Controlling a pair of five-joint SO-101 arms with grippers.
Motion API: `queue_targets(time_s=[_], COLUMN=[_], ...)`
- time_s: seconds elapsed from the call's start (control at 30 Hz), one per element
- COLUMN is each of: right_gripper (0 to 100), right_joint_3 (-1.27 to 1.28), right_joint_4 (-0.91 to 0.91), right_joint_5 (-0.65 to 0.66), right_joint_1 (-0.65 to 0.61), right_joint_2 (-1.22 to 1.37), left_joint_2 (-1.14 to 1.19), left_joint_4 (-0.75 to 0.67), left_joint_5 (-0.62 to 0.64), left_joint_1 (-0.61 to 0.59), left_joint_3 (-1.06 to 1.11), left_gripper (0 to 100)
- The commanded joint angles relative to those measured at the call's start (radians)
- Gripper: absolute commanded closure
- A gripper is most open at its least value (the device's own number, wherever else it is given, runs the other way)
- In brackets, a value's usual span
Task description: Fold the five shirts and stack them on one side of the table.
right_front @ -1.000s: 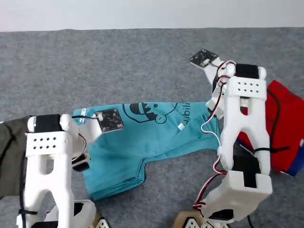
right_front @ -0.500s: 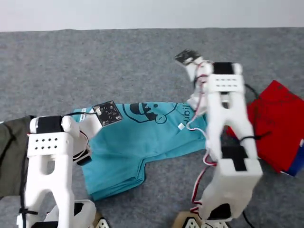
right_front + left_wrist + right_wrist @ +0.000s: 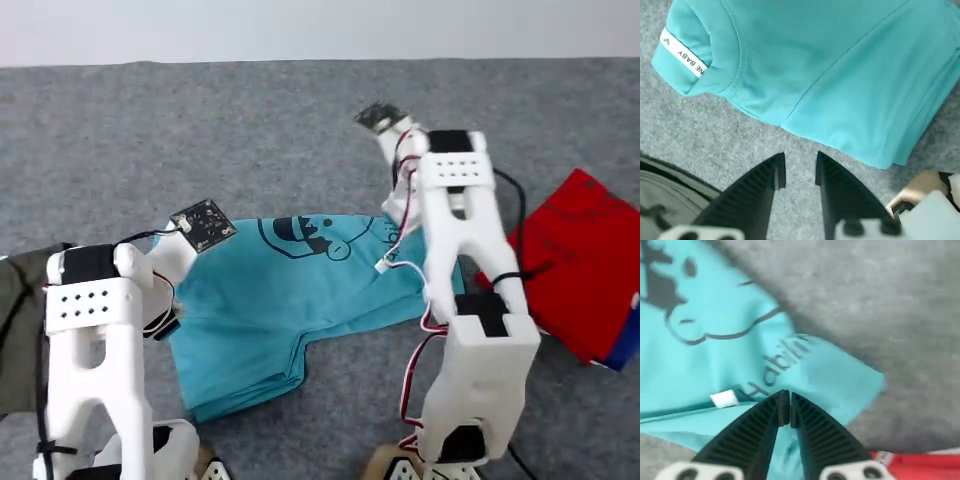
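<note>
A teal shirt [image 3: 290, 300] with a dark cartoon print lies partly folded in the middle of the grey table. In the left wrist view my left gripper [image 3: 800, 167] is open and empty, over bare table just off the teal shirt's [image 3: 830, 80] hem edge. My right gripper [image 3: 786, 402] is shut with nothing seen between its fingers. It hovers above the printed right part of the teal shirt [image 3: 700, 365], near a small white tag [image 3: 724, 399]. A red shirt [image 3: 585, 255] lies at the table's right side. At the left edge lies an olive shirt [image 3: 18, 320].
A blue piece of cloth [image 3: 627, 345] peeks out under the red shirt. The olive shirt [image 3: 662, 187] lies close beside my left gripper. The right arm's white body [image 3: 465, 260] stands between the teal and red shirts. The grey table [image 3: 200, 130] stretches away behind.
The right arm swung left, off the red shirt and over the teal shirt's right end. The left arm's wrist moved slightly forward, still by the teal shirt's edge.
</note>
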Motion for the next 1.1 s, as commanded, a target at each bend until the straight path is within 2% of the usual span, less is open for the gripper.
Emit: queue_targets(time_s=[0.0,0.13,0.27,0.43,0.7,0.8,0.9,1.07], right_gripper=[91.7,81.4,81.1,80.9,81.3,87.9,95.4,93.5], right_joint_3=[-0.097,-0.095,-0.095,-0.100,-0.100,-0.100,-0.100,-0.100], right_joint_4=[0.021,0.045,0.045,0.045,-0.054,-0.142,-0.231,-0.331], right_joint_5=[-0.026,-0.204,-0.310,-0.410,-0.407,-0.400,-0.299,-0.230], right_joint_1=[0.036,0.036,0.031,0.033,0.035,0.035,0.035,0.041], right_joint_2=[-0.008,-0.005,0.051,0.139,0.216,0.219,0.225,0.228], left_joint_2=[-0.017,-0.017,-0.017,-0.025,-0.025,-0.025,-0.025,-0.025], left_joint_4=[-0.014,-0.014,-0.020,-0.095,-0.098,-0.098,-0.098,-0.098], left_joint_5=[0.003,0.003,0.003,0.003,0.003,0.003,0.003,0.003], left_joint_1=[-0.009,-0.009,-0.009,-0.011,-0.011,-0.011,-0.011,-0.011], left_joint_3=[-0.004,-0.004,0.008,0.094,0.113,0.111,0.111,0.111], left_gripper=[90,90,90,90,90,90,90,90])
